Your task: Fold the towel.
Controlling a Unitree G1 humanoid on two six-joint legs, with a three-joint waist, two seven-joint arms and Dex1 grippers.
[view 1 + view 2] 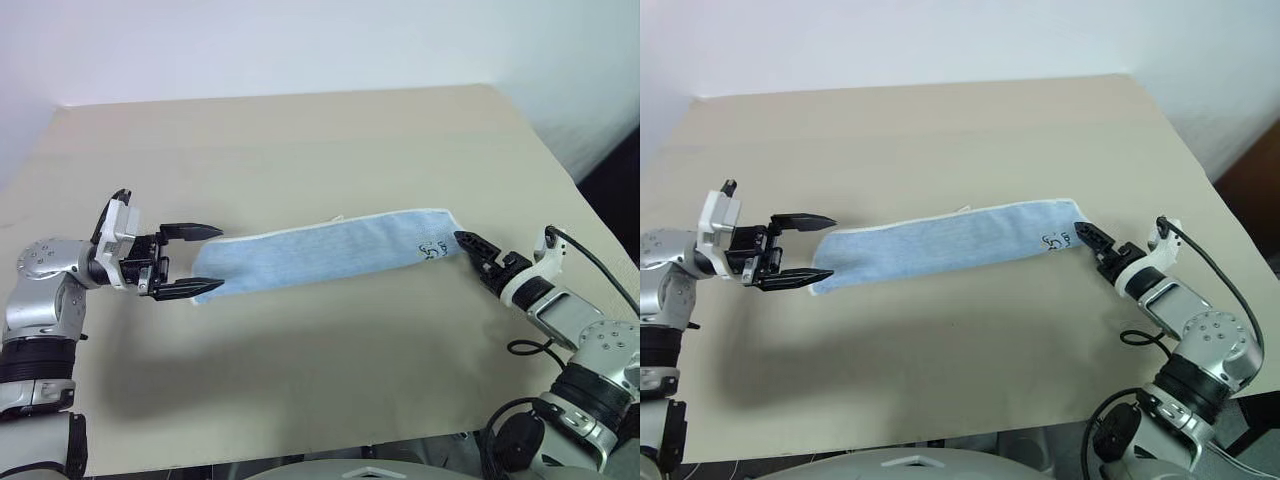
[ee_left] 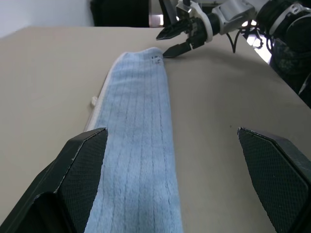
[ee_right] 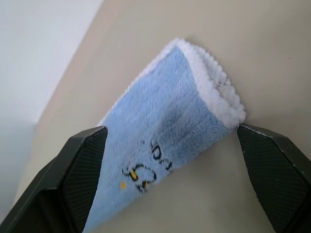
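Light blue terry towel (image 1: 325,250) folded into a long strip mid-frame on beige surface (image 1: 300,140); left end effector (image 1: 192,261) and right end effector (image 1: 468,243) both apart at its ends, gripping nothing.

The place looked like a lab or test room. A bare beige table (image 1: 300,130) stood against a plain white wall (image 1: 300,40), and black cables (image 1: 1215,270) trailed from the robot's arm. Nothing homely lay about; which kind of lab could not be told.

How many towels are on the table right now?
1. The towel lies folded into a long strip across the table, between the open left tool and the open right tool.
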